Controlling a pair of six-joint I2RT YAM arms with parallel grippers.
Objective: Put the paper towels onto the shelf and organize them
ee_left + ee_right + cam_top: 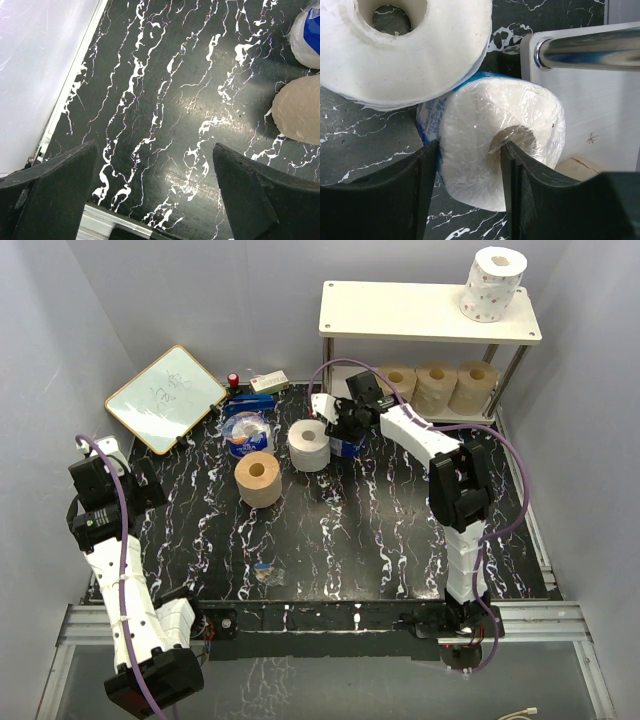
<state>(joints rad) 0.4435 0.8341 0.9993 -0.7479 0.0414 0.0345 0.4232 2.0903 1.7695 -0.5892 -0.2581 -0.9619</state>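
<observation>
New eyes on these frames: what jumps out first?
The dotted roll sitting alone at the right end of the shelf top board, with three tan rolls lining the lower tier. Then the right hand pinching the blue-wrapped roll, tight against the white roll.

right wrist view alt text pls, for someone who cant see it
The right gripper pinches one wall of a plastic-wrapped roll with blue print, one black finger at its hollow core. A plain white roll overlaps it at upper left on the black marbled table; the shelf board and a chrome leg are at right.
</observation>
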